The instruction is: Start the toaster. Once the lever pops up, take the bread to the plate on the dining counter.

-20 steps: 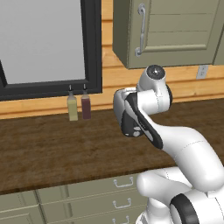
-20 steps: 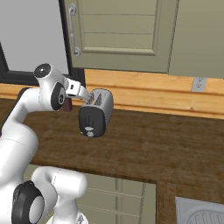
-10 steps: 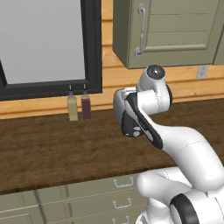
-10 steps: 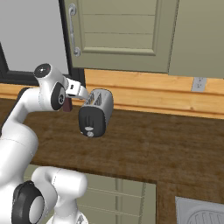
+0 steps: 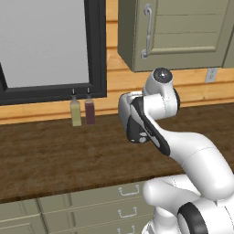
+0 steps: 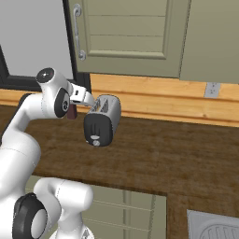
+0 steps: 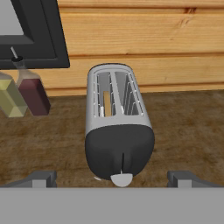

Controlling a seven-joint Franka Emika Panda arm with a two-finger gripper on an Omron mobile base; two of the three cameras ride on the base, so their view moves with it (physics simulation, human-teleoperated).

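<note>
The gripper hung above the toaster, jaws spread wide and empty; the bread sat in one slot (left, hand view); two bottles stood beside.

No text, label, brand, number or sign can be read on any surface, neither on the small rounded silver-grey toaster nor on the two slim bottles beside it.

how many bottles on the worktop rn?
2. Yellow-green bottle and dark red bottle stand side by side under the window, left of the toaster. Arm may hide others.
</note>
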